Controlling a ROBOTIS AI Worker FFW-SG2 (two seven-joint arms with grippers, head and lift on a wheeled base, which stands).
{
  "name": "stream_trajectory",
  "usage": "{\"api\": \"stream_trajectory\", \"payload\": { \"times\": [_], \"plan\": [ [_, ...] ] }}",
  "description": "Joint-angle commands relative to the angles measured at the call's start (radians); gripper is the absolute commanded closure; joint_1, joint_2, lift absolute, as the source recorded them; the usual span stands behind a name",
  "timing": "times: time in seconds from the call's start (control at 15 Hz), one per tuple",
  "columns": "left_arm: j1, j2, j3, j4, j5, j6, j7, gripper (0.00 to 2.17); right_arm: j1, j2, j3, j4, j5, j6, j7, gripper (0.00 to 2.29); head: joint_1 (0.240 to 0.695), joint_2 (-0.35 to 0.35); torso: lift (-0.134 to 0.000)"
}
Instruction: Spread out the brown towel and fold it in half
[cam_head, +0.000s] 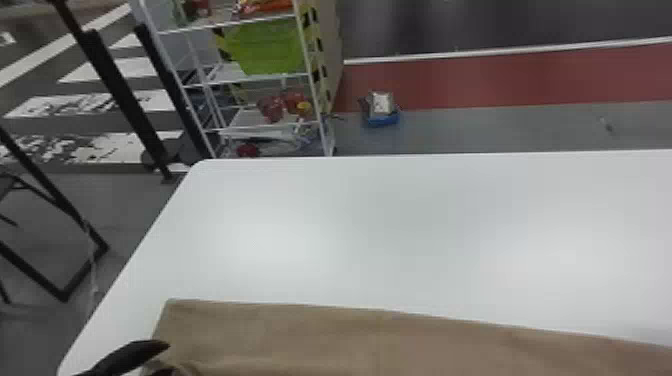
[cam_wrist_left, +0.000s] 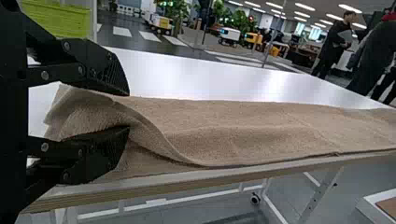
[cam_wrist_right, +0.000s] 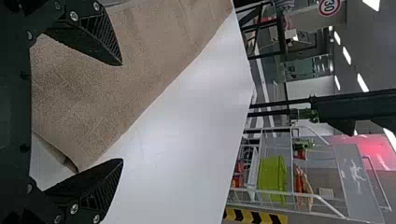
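"Head view: towel (cam_head: 350, 340) on the table (cam_head: 400, 225); floppy stuff?"

"Yeah, probably light and soft; pinch it by the corners imo; left gripper (cam_wrist_left: 125, 112) open round a fold, right gripper (cam_wrist_right: 122, 112) wide open, empty."

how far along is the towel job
The brown towel already lies stretched along the table. Nothing looks clamped: the left claw, open, straddles its rumpled end, where layers overlap; the right claw is open too. Likely left: smoothing that end and finishing the fold.
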Motion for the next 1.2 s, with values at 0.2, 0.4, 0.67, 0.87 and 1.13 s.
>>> {"api": "stream_trajectory", "payload": {
  "times": [0.2, 0.4, 0.67, 0.87, 1.13],
  "plan": [
    [-0.018, 0.024, 0.072, -0.010, -0.052, 0.103, 0.036, 0.03, -0.002, 0.001, -0.019, -0.006, -0.011, 0.009, 0.003, 0.17, 0.695, 0.273, -0.134],
    [-0.018, 0.040, 0.109, -0.010, -0.052, 0.103, 0.019, 0.06, -0.011, 0.004, -0.018, -0.005, -0.017, 0.018, 0.003, 0.17, 0.695, 0.331, -0.134],
    [-0.018, 0.048, 0.126, -0.010, -0.052, 0.119, 0.021, 0.07, -0.048, -0.002, -0.008, 0.018, 0.037, 0.079, 0.003, 0.17, 0.695, 0.350, -0.134],
    [-0.018, 0.029, 0.115, -0.039, -0.012, 0.113, 0.051, 0.08, -0.057, -0.005, 0.010, 0.067, 0.046, 0.119, 0.003, 0.25, 0.695, 0.350, -0.134],
    [-0.028, -0.028, 0.037, -0.109, 0.151, 0.211, 0.065, 0.08, -0.073, 0.004, 0.038, 0.067, 0.046, 0.140, 0.003, 0.29, 0.695, 0.332, -0.134]
  ]
}}
